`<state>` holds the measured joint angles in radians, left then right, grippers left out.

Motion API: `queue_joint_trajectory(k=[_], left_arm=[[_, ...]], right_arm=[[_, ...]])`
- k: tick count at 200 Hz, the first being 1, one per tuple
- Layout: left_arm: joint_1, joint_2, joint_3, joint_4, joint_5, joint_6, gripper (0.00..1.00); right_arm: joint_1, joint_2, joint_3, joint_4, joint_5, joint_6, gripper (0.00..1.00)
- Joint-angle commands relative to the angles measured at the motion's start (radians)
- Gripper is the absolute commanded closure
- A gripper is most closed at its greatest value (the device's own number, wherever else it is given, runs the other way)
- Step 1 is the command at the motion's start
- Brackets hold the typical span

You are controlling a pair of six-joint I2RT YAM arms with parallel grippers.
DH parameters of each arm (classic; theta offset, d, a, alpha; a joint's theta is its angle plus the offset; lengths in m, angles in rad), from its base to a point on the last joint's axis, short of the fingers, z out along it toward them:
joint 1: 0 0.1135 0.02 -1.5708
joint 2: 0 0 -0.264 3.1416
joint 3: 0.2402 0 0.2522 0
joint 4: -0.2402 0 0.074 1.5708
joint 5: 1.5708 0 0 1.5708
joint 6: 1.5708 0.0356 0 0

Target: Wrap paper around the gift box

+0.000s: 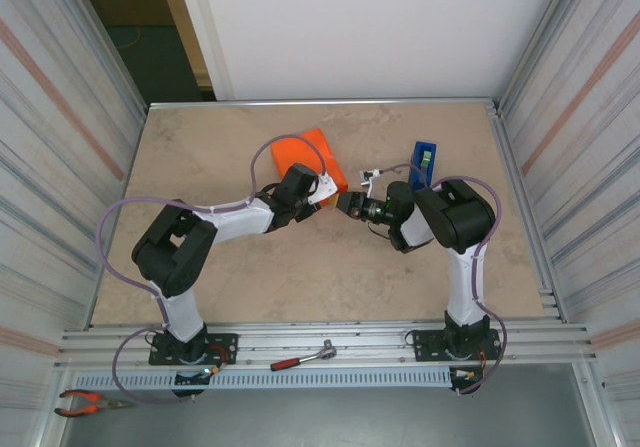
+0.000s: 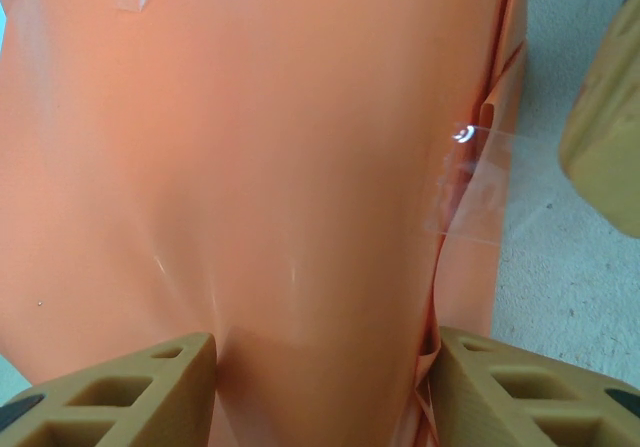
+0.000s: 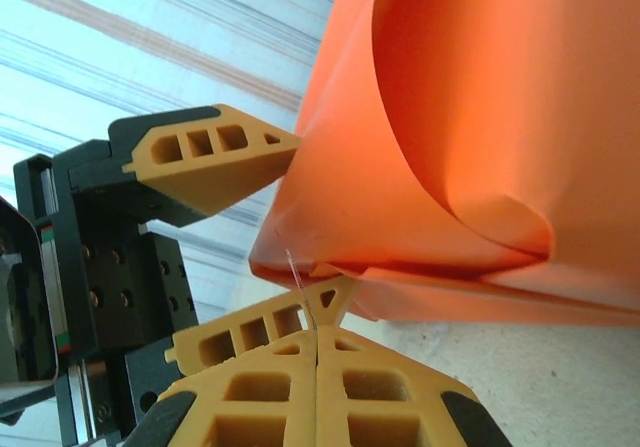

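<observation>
The orange paper (image 1: 312,157) is folded round the gift box, which is hidden inside it, at the table's middle back. My left gripper (image 2: 325,357) is part open around this parcel, one finger (image 3: 215,157) to each side, near a corner. A piece of clear tape (image 2: 470,182) lies across the paper's folded edge. My right gripper (image 3: 317,332) is shut just below that corner, and a thin clear tape strip (image 3: 300,282) runs from between its jaws up to the paper. In the top view, the right gripper (image 1: 345,204) faces the left gripper (image 1: 318,192) closely.
A blue tape dispenser (image 1: 422,162) stands just behind the right arm. A ratchet with a red handle (image 1: 300,357) lies on the front rail between the arm bases, and orange-handled pliers (image 1: 85,402) lie at the near left. Striped walls close both sides.
</observation>
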<state>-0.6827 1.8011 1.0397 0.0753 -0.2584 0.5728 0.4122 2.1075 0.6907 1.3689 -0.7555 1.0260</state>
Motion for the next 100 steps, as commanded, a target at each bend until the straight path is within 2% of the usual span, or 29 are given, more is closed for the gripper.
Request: queue_joint_trajectory(k=[1, 100], left_arm=[[0.017, 0.007, -0.015, -0.083, 0.005, -0.007, 0.44], [0.018, 0.005, -0.017, -0.082, 0.004, -0.004, 0.44]], right_arm=[[0.008, 0.024, 0.027, 0.040, 0.016, 0.021, 1.00], [0.013, 0.068, 0.083, 0.040, 0.032, 0.049, 1.00]])
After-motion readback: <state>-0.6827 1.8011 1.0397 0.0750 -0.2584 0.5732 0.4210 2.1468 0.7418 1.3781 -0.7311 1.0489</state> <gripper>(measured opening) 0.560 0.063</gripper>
